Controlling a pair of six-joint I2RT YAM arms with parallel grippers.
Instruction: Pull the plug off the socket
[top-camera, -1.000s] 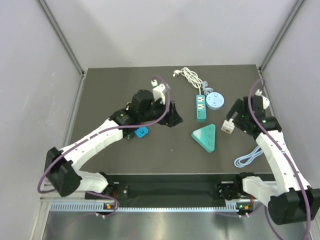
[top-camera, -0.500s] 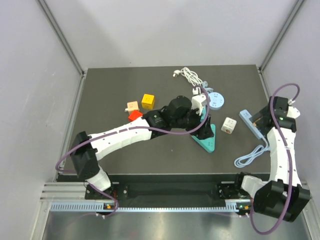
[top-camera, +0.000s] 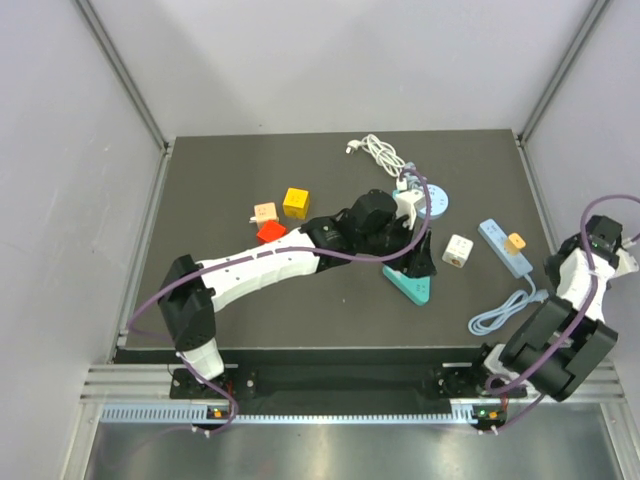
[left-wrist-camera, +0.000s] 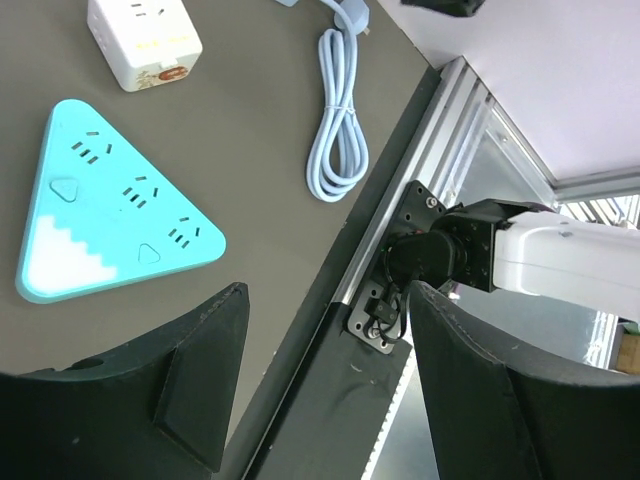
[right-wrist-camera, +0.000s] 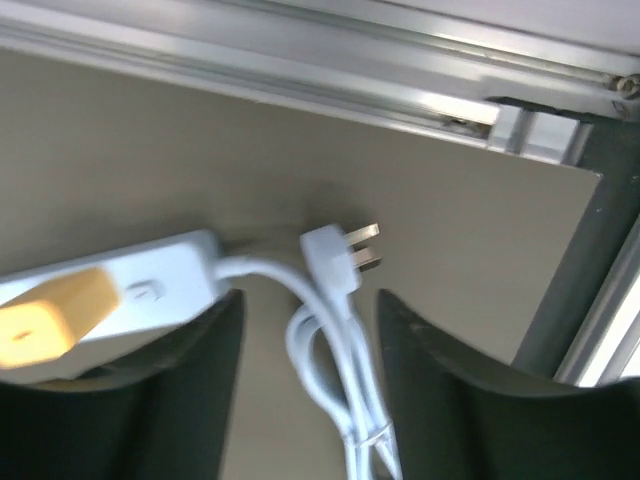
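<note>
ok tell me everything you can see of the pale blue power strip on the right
The pale blue power strip is a long, slim bar of smooth plastic. It lies flat on the dark table near the right edge, set at an angle. An orange plug sits plugged into it. Its matching cord leaves the near end, lies looped on the table and ends in a loose wall plug.

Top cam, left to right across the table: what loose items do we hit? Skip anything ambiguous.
peach cube → yellow cube → teal triangular socket → white cube socket → light blue power strip, with the orange plug seated on it.
</note>
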